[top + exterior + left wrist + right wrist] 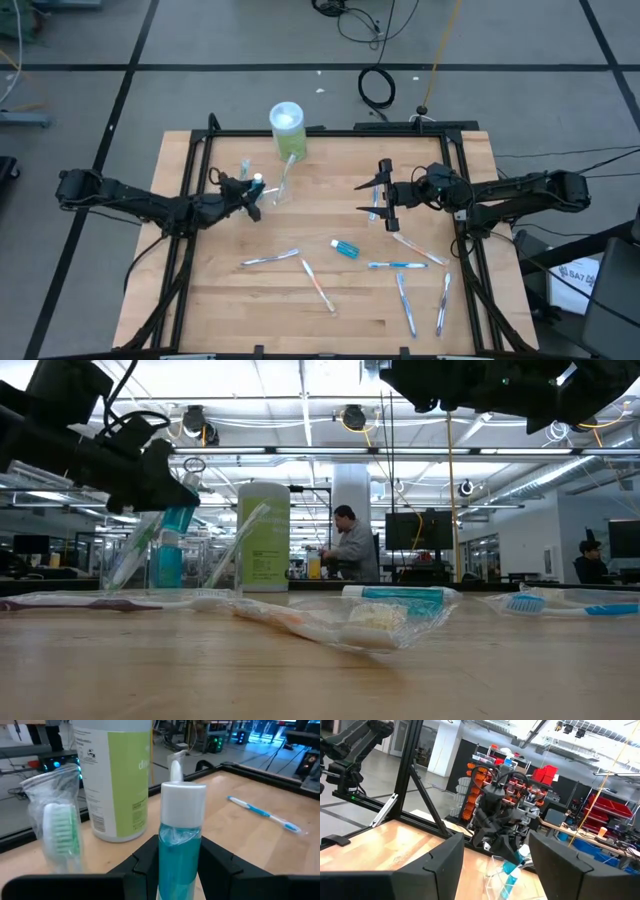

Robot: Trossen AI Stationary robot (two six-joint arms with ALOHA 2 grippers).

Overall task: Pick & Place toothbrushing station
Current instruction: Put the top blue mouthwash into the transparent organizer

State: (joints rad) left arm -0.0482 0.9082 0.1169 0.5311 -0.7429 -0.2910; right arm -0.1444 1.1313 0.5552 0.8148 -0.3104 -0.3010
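Note:
My left gripper (250, 193) is shut on a small blue tube (179, 851) with a white cap (182, 802), right beside the clear cup (278, 190). The cup stands on the table in front of the green container (287, 128) and holds wrapped toothbrushes (57, 832) that lean on its rim. In the low view the tube (170, 550) shows at the cup (135, 565); I cannot tell whether it is inside. My right gripper (375, 197) is open and empty above a toothbrush (376, 208) on the table's right half. A second blue tube (345, 248) lies mid-table. My left gripper pinches the tube's blue body (179, 870), just below the white cap, between its two fingers. The cap end sticks out beyond the fingertips. The fingers come from the table's left. The gripper hides the tube's other end.
Several wrapped toothbrushes lie loose on the table's near half, among them a pale one (270, 258), an orange one (318, 285), a blue one (398, 265) and two near the right front (405, 303) (442, 303). People stand in the room beyond (350, 545).

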